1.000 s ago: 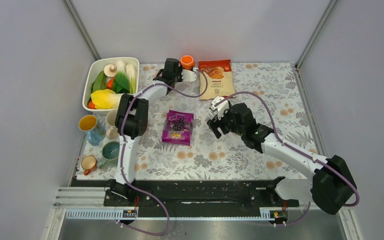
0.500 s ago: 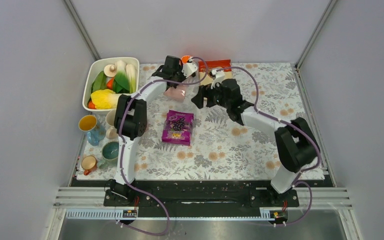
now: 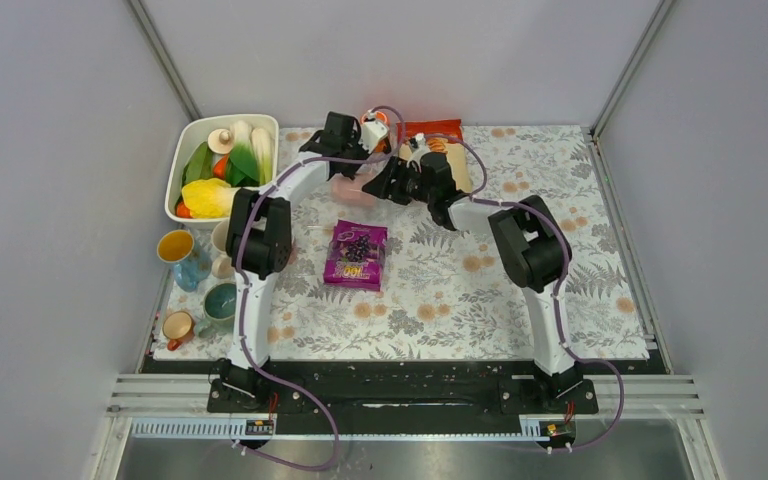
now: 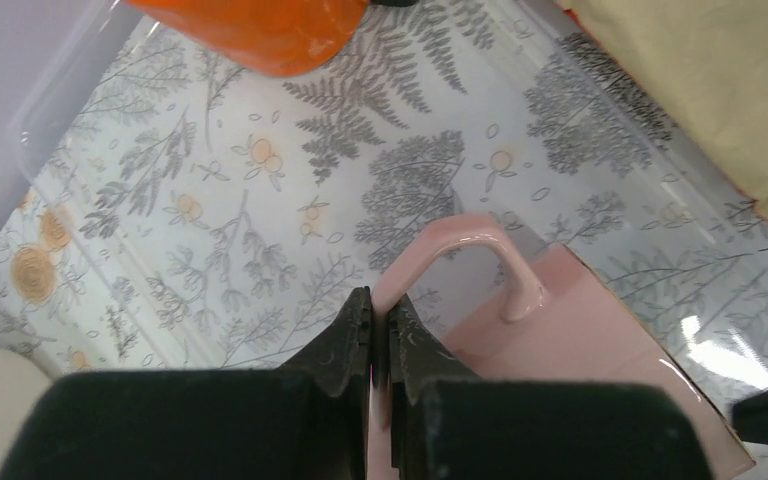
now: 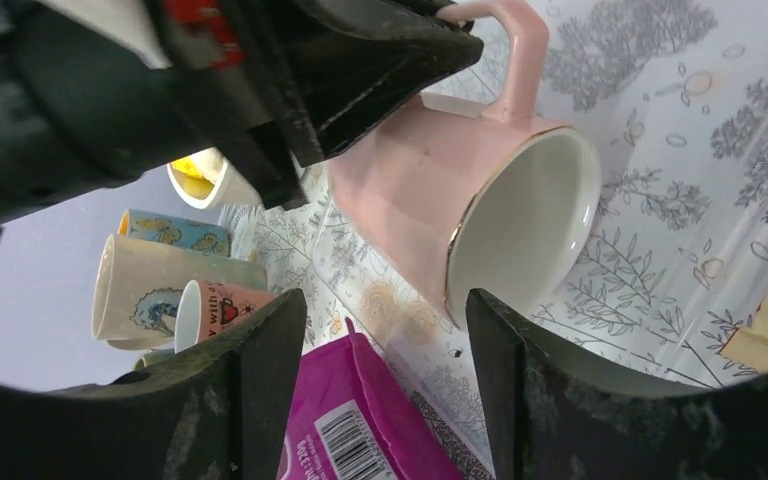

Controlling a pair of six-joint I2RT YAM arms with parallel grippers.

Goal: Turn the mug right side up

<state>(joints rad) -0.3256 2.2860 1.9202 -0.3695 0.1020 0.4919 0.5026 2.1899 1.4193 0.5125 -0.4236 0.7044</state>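
The pink mug (image 3: pixel 349 189) is at the back of the table, tilted on its side. In the right wrist view the mug (image 5: pixel 410 200) shows its white inside, mouth toward that camera. My left gripper (image 4: pixel 372 300) is shut on the mug's handle (image 4: pixel 480 250), with the pink body (image 4: pixel 580 370) just past the jaws. In the top view the left gripper (image 3: pixel 346 165) hangs right over the mug. My right gripper (image 5: pixel 385 300) is open and empty, just short of the mug's mouth, its fingers (image 5: pixel 250 390) apart and touching nothing. In the top view the right gripper (image 3: pixel 382 185) is right beside the mug.
An orange cup (image 3: pixel 372 118) and a chips bag (image 3: pixel 447 140) lie behind the mug. A purple snack packet (image 3: pixel 356 255) lies nearer, also below the right jaws (image 5: pixel 360 420). A white bin of vegetables (image 3: pixel 188 140) stands back left. Several mugs (image 3: pixel 185 255) line the left edge.
My right arm has swung from mid-table to the back, up beside the mug. The pink mug has come into view under my left gripper and now lies tilted.
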